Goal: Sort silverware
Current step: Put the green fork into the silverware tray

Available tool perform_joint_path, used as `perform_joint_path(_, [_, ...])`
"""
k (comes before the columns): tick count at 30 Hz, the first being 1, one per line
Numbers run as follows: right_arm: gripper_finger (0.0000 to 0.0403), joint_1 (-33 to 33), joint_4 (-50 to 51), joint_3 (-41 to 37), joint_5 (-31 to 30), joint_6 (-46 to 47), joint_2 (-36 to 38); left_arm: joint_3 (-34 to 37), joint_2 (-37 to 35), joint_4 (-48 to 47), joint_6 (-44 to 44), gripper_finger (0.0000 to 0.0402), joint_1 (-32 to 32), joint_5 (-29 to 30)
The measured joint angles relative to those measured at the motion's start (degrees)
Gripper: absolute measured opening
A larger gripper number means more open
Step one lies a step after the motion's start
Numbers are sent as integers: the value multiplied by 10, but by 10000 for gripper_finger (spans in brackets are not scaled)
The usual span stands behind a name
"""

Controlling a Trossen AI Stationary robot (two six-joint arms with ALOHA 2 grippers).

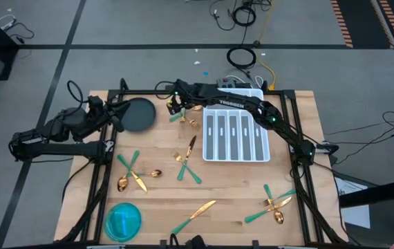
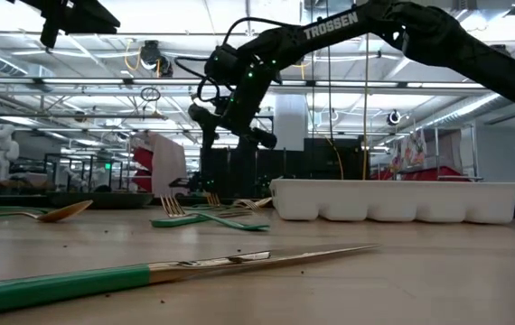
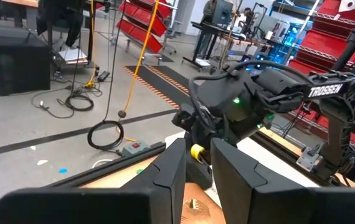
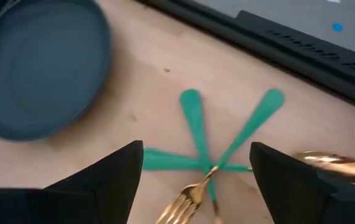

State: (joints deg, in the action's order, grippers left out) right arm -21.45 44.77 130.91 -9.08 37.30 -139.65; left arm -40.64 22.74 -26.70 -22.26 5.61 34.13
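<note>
- The right gripper [image 1: 175,105] hangs near the bench's [image 1: 231,190] far edge, fingers [image 4: 112,174] spread wide above 3 crossed pieces of silverware [image 4: 201,149], empty.
- White "TROSSEN" lettering [image 2: 331,25] runs along the right arm.
- The left gripper [image 1: 117,114] waits at the bench's far left corner, fingers [image 3: 171,168] slightly apart, empty.
- Other silverware lies scattered over the bench beside the white tray [image 1: 236,153].

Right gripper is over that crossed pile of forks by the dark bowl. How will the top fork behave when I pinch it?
The fork looks stiff, thin and probably light. Its green handle lies crossed over others, so lifting it may drag neighbours along. The shiny gold head may slip between the open right gripper fingers. It lies propped on the other handles, leaving some edge to catch.
</note>
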Motion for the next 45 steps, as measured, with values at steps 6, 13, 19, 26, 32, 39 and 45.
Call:
perform_joint_path(6, [288, -2, -5, 0, 25, 8, -29, 0, 0, 0, 0, 83, 0, 0])
perform_joint_path(13, [282, 3, -1, -1, 33, 14, -55, 0, 0, 0, 0, 83, 0, 0])
perform_joint_path(19, [259, 4, -4, 0, 40, 29, -56, 0, 0, 0, 0, 83, 0, 0])
perform_joint_path(26, [243, 15, 51, 0, 72, 9, -53, 0, 0, 0, 0, 83, 0, 0])
perform_joint_path(32, [242, 28, 20, 0, 53, -159, -49, 0, 0, -13, 1, 83, 0, 0])
perform_joint_path(39, [242, 74, 95, 0, 45, -438, -40, 0, 0, -29, 1, 83, 0, -1])
perform_joint_path(45, [242, 109, 99, 0, -88, -554, -40, 0, 0, -30, 1, 83, 0, 0])
